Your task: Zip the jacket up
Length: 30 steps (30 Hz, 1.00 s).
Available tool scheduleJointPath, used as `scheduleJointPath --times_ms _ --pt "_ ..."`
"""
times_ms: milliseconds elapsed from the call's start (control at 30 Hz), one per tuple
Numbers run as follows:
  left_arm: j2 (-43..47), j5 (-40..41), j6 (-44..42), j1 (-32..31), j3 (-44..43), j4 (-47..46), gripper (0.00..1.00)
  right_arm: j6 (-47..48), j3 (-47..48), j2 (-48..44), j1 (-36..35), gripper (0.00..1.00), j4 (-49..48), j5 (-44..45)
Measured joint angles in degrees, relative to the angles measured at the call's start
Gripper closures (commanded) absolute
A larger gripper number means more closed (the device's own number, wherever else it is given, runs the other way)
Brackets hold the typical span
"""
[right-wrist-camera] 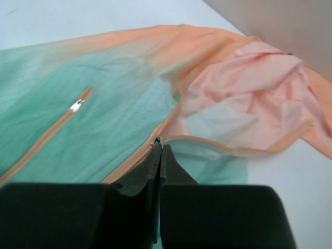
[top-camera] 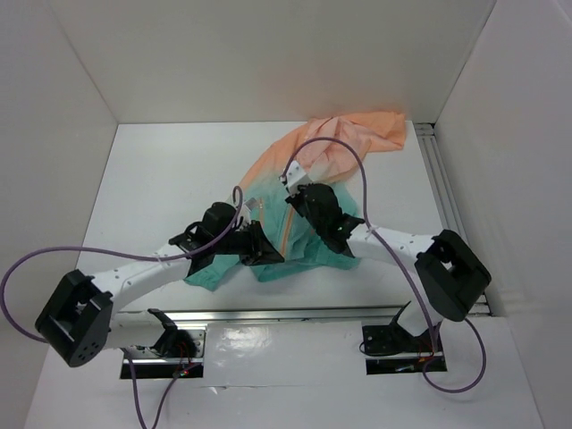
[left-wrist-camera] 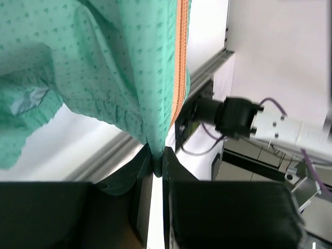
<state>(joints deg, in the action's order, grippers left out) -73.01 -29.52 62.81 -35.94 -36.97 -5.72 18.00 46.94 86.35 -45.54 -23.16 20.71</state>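
Note:
The jacket (top-camera: 308, 192) lies crumpled mid-table, its peach part at the far right and its teal part near the arms. My left gripper (top-camera: 261, 243) is shut on the teal bottom hem (left-wrist-camera: 155, 148) beside the orange front zipper (left-wrist-camera: 181, 62), which runs straight up from the jaws. My right gripper (top-camera: 299, 198) is shut on the small metal zipper pull (right-wrist-camera: 158, 140), where the closed orange zipper (right-wrist-camera: 132, 161) meets the open peach edges (right-wrist-camera: 218, 142). The pocket zip (right-wrist-camera: 77, 106) with its silver pull lies to the left on teal fabric.
White walls (top-camera: 71, 134) enclose the table on three sides. A metal rail (top-camera: 447, 197) runs along the right side and another (top-camera: 304, 315) along the near edge. Purple cables (top-camera: 353, 161) loop over the arms. The right arm's base (left-wrist-camera: 244, 116) shows in the left wrist view.

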Motion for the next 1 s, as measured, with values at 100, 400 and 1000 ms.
scheduleJointPath --times_ms 100,400,1000 --pt "5.0 0.4 -1.2 0.0 0.3 5.3 1.0 -0.2 2.9 1.9 5.4 1.0 -0.1 -1.6" --pt "12.9 2.8 -4.2 12.1 -4.2 20.9 1.0 -4.7 13.4 8.4 22.8 1.0 4.2 -8.3" --pt "-3.0 3.7 -13.4 49.5 -44.4 34.8 1.0 -11.8 17.7 1.5 37.5 1.0 16.6 -12.6"
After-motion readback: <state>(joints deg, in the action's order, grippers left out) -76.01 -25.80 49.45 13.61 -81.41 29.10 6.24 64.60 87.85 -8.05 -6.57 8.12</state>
